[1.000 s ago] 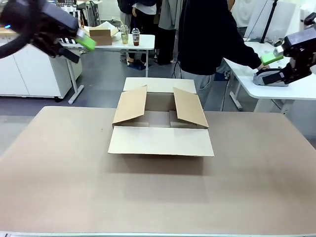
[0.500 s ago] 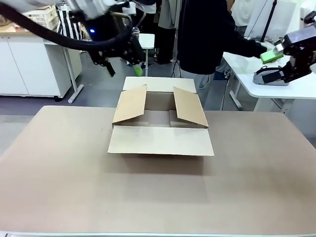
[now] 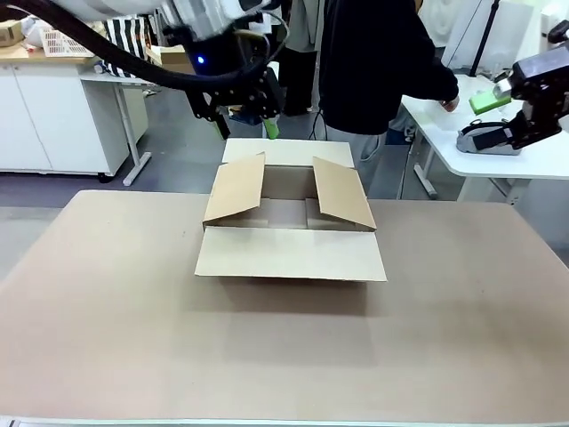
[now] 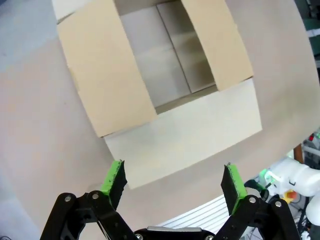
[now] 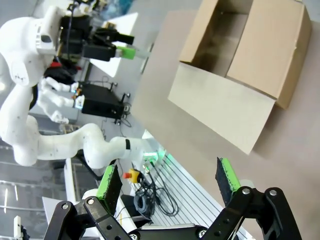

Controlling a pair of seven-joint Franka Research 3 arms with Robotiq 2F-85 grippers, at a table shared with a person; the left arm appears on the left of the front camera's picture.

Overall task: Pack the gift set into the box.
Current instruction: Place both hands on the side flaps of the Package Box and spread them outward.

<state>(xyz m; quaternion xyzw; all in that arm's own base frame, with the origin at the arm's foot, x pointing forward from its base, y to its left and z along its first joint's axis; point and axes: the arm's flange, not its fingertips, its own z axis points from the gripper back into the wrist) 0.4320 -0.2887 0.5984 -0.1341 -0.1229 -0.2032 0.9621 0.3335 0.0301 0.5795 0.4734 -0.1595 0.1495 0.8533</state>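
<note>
1. table (image 3: 107, 338): broad brown top that carries the box, bare around it.
2. person (image 3: 373, 62): dark top, standing at the far side just behind the box, one hand (image 3: 449, 104) out to a white side table (image 3: 533, 162) on the right.
3. box (image 3: 289, 227): mid-table, toward the far edge. near and far flaps lie folded out flat, the two side flaps tilt up and inward, bare cardboard floor shows between them.
4. left end effector (image 4: 174, 180): fingers spread wide, nothing between the pads. in the front view it hangs in the air over the box's far flap, not touching. its wrist view looks straight down into the box.
5. right end effector (image 5: 169, 184): fingers likewise wide apart and gripping nothing. in the front view it sits high at the right edge, well apart from the box, beside the side table.
</note>
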